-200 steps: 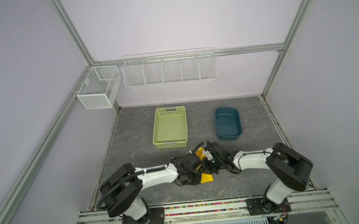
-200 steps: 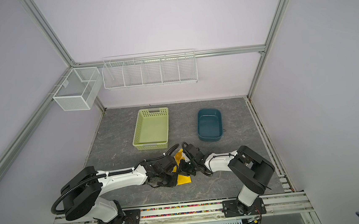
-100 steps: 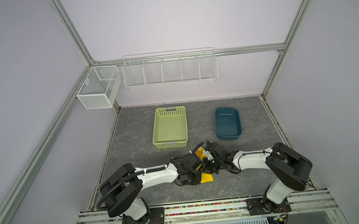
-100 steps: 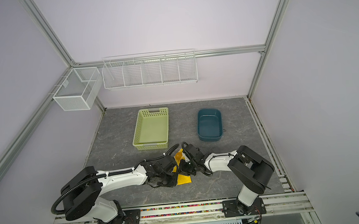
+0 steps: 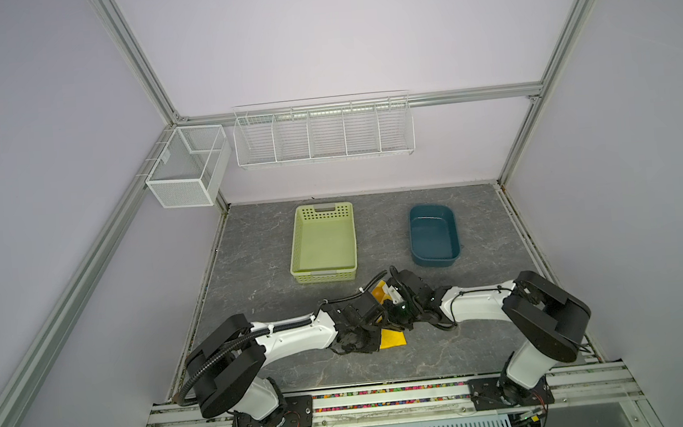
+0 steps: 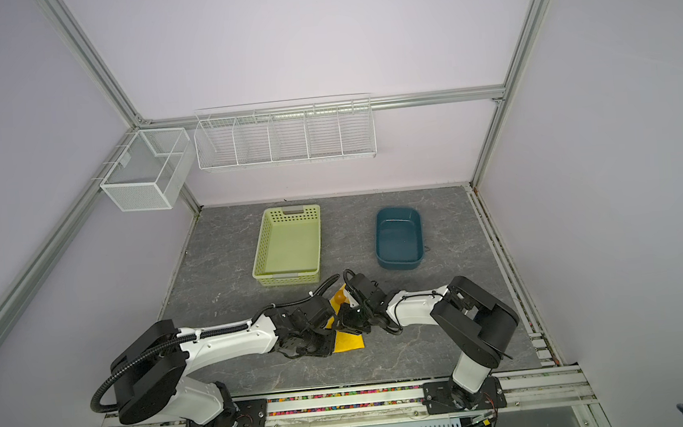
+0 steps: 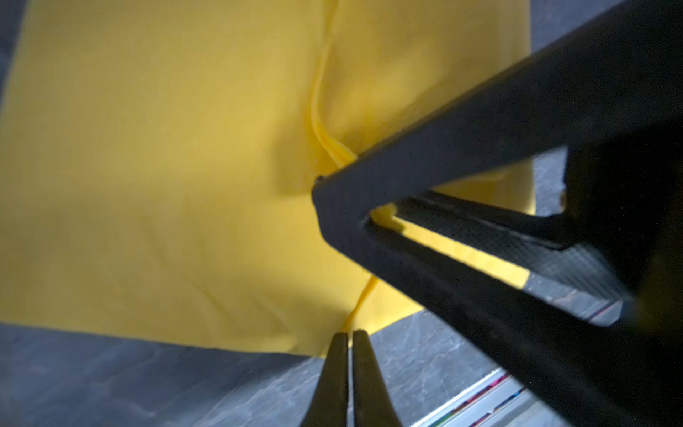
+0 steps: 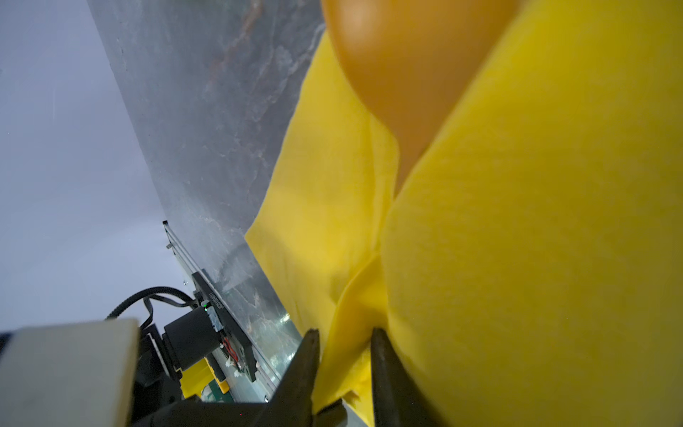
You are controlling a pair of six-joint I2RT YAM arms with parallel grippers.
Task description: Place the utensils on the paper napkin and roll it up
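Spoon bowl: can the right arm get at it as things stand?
Probably yes. The spoon bowl lies uncovered just ahead of the right gripper, though a fold of the napkin sits between its parted jaws.

You have a green basket; right of it a blue tub, behind it a wire rack and mesh box.

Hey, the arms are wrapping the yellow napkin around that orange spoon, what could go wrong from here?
1. The right pincer has its jaws apart around a fold of the napkin, so only the left pincer pinches an edge; the wrap may spring loose.
2. The spoon pokes its bowl out of the wrap's end and could slide out if the bundle tilts.
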